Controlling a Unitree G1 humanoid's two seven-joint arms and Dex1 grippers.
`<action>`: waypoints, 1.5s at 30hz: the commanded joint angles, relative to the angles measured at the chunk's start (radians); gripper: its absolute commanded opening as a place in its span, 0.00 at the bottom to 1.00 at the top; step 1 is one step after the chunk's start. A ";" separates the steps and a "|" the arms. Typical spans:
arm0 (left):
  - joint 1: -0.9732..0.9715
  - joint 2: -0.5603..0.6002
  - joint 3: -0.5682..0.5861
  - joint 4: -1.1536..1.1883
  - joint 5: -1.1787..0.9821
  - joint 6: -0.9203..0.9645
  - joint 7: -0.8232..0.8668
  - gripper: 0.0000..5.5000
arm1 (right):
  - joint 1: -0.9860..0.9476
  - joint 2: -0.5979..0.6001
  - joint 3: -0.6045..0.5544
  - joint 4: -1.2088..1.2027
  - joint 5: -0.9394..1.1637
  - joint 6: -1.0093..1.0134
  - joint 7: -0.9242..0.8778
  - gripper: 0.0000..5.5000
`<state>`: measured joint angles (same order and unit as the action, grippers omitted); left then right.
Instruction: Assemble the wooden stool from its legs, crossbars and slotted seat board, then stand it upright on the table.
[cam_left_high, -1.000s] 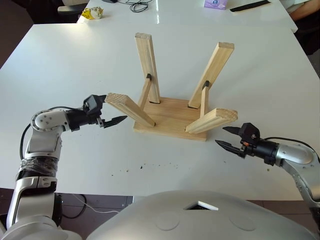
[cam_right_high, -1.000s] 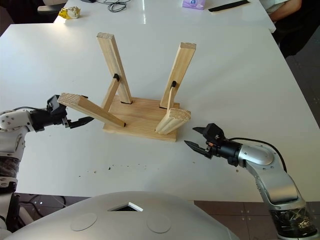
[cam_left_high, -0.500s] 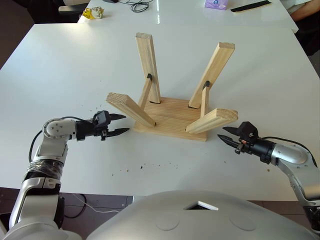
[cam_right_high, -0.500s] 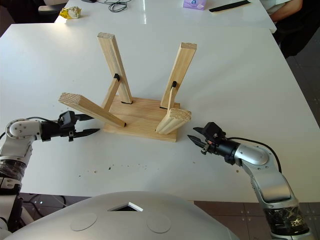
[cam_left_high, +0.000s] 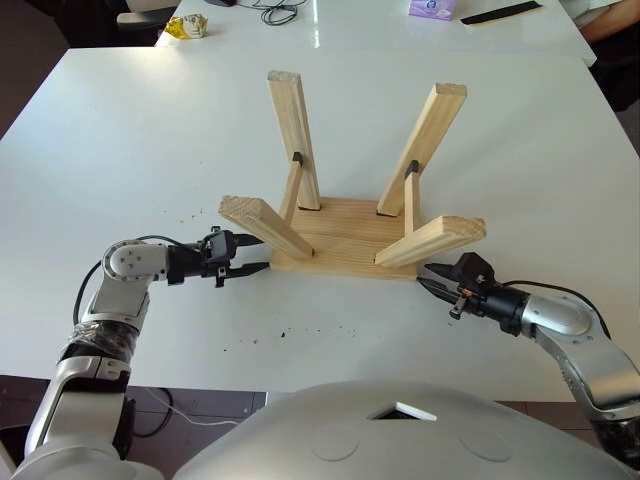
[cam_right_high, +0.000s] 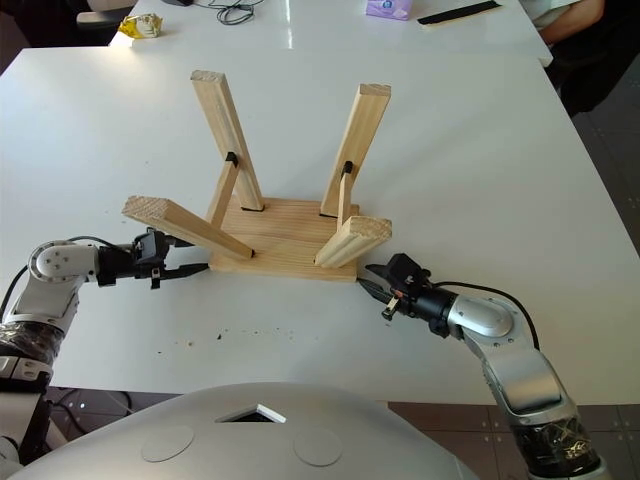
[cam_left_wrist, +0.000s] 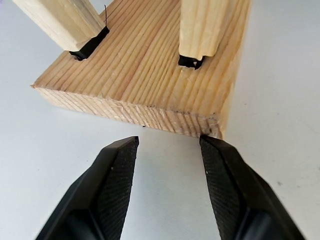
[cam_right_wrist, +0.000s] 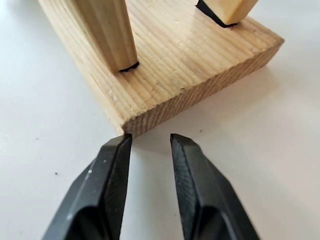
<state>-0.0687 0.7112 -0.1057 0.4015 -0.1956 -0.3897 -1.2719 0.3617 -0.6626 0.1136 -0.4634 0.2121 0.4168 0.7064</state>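
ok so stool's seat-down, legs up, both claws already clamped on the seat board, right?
Not clamped. Both wrist views show the left claw and right claw open, each with one fingertip touching the seat board at its near corners. The rest holds.

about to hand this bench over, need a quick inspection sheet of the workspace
surface: white table, dark specks near the front edge
job's things: stool upside down, seat board flat on the table, four legs pointing up and splayed
clutter: yellow wrapper and purple box at the far edge
claws: left claw open at the board's near left corner; right claw open at its near right corner; neither grips anything
cables: black cable at the far edge
surroundings: dark floor beside the table
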 joint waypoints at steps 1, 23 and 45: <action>0.059 -0.001 -0.046 -0.079 -0.012 0.043 -0.046 0.42 | -0.031 0.026 0.036 -0.018 0.003 0.009 -0.001 0.26; 0.422 0.131 0.257 -0.741 -0.349 0.477 0.022 0.42 | 0.269 -0.044 -0.138 -0.532 0.131 0.169 -0.015 0.26; 0.607 0.216 0.582 -1.097 -0.773 0.935 0.052 0.42 | 0.353 -0.478 -0.766 -0.584 0.874 0.174 0.063 0.26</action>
<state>0.5367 0.9028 0.4598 -0.5814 -0.8173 0.5011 -1.1789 0.7329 -1.0959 -0.6253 -0.9661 0.8974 0.6096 0.6945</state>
